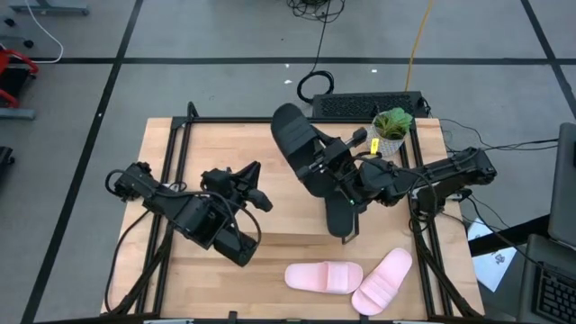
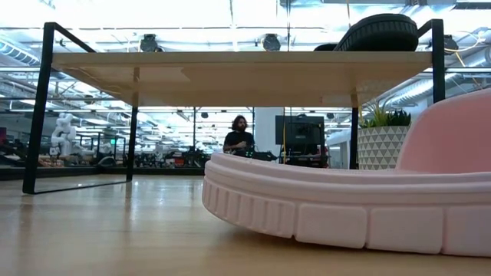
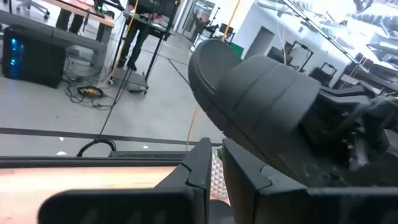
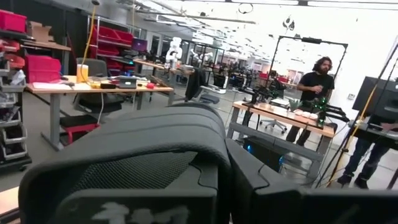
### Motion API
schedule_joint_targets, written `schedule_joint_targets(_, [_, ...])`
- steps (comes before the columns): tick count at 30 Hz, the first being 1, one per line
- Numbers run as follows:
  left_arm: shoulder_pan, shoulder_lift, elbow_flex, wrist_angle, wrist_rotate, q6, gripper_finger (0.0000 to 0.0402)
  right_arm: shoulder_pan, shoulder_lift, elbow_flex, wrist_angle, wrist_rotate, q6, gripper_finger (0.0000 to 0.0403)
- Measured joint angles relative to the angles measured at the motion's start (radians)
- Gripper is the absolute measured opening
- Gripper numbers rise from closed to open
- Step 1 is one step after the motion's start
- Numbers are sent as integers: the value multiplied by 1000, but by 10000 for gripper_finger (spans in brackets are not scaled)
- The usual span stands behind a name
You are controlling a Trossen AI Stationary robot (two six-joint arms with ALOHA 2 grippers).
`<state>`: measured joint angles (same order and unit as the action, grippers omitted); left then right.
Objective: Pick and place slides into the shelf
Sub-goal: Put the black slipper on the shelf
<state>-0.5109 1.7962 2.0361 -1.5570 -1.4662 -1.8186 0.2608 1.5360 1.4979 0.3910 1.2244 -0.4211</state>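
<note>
One black slide (image 1: 297, 144) sits tilted over the shelf's wooden top (image 1: 283, 220), in my right gripper (image 1: 331, 165), which reaches in from the table's right and is shut on it. In the low view the black slide (image 2: 377, 33) shows on the board (image 2: 230, 65), with a dark piece beside it that I cannot identify. Both pink slides (image 1: 324, 276) (image 1: 382, 281) lie sole-down on the table before the shelf, and one (image 2: 345, 203) fills the low view. My left gripper (image 1: 261, 200) is shut, above the shelf top, left of the black slide. My right gripper holds the black slide at its side edge beside the broad strap (image 3: 311, 109), pinched between the two fingers. The fingers come level from the table's right, across the slide. The slide is tilted with one end raised (image 3: 211, 59); whether its low end touches the board I cannot tell.
A potted plant (image 1: 391, 126) stands at the shelf's far right corner, close to my right arm. A computer case lies behind the far edge. Bare board lies between the two arms. A person (image 2: 239, 134) stands beyond the table.
</note>
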Motion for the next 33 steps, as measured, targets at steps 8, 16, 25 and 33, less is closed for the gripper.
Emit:
schedule_joint_targets(8, [45, 0, 0, 139, 0, 216, 37, -23, 0, 0, -36, -117, 91, 0])
schedule_joint_targets(16, [39, 11, -7, 208, 22, 352, 37, -61, 0, 0, -85, -128, 84, 0])
schedule_joint_targets(25, [-5, 27, -5, 357, 104, 352, 37, -128, 0, 0, -104, -252, 126, 0])
schedule_joint_targets(33, [-41, 51, -6, 357, 107, 146, 37, -185, 0, 0, -104, -340, 170, 0])
